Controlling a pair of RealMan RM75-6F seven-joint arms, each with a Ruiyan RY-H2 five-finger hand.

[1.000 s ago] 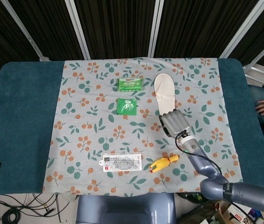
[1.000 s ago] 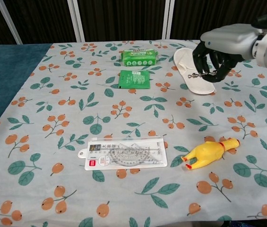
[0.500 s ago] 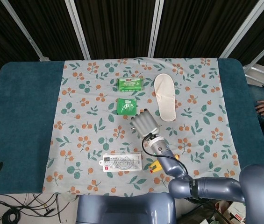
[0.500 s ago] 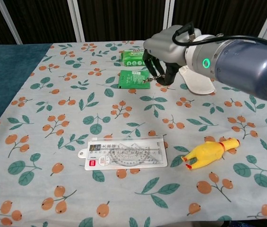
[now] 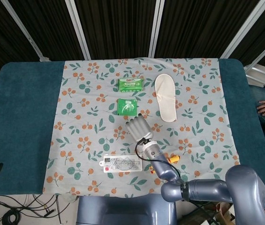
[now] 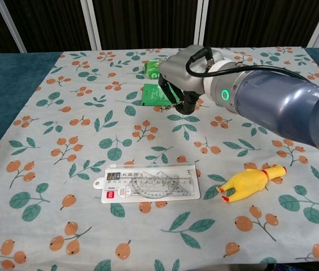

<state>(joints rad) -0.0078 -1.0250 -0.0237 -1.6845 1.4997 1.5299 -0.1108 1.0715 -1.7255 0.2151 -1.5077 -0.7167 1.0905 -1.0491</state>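
The flat green packet (image 5: pixel 126 107) (image 6: pixel 160 94) lies on the floral cloth (image 5: pixel 80 126) (image 6: pixel 63 147), just in front of the green wipes pack (image 5: pixel 131 84) (image 6: pixel 154 69) at the far middle of the table (image 5: pixel 19 117). It is the thing nearest the right hand (image 5: pixel 137 127) (image 6: pixel 178 90), which hovers over the cloth at the packet's near right corner. In the chest view the hand hides the packet's right edge and part of the wipes pack behind it. Its fingers (image 6: pixel 188 103) hang curled downward with a thin metal chain held between them; whether they touch the packet cannot be told. The chain dangles under the palm.

Off to the right of the hand, a white slipper (image 5: pixel 165 97) lies lengthwise on the cloth; in the chest view the arm covers it. Nearer the robot, a clear ruler set (image 5: pixel 122 163) (image 6: pixel 149 183) in its plastic case lies flat, well apart from the hand. Just beside it to the right rests a yellow rubber chicken (image 6: pixel 250 182), mostly hidden behind the forearm in the head view, where only its orange end (image 5: pixel 172 159) shows.

The left hand shows only its dark fingers, at the left edge of the head view.
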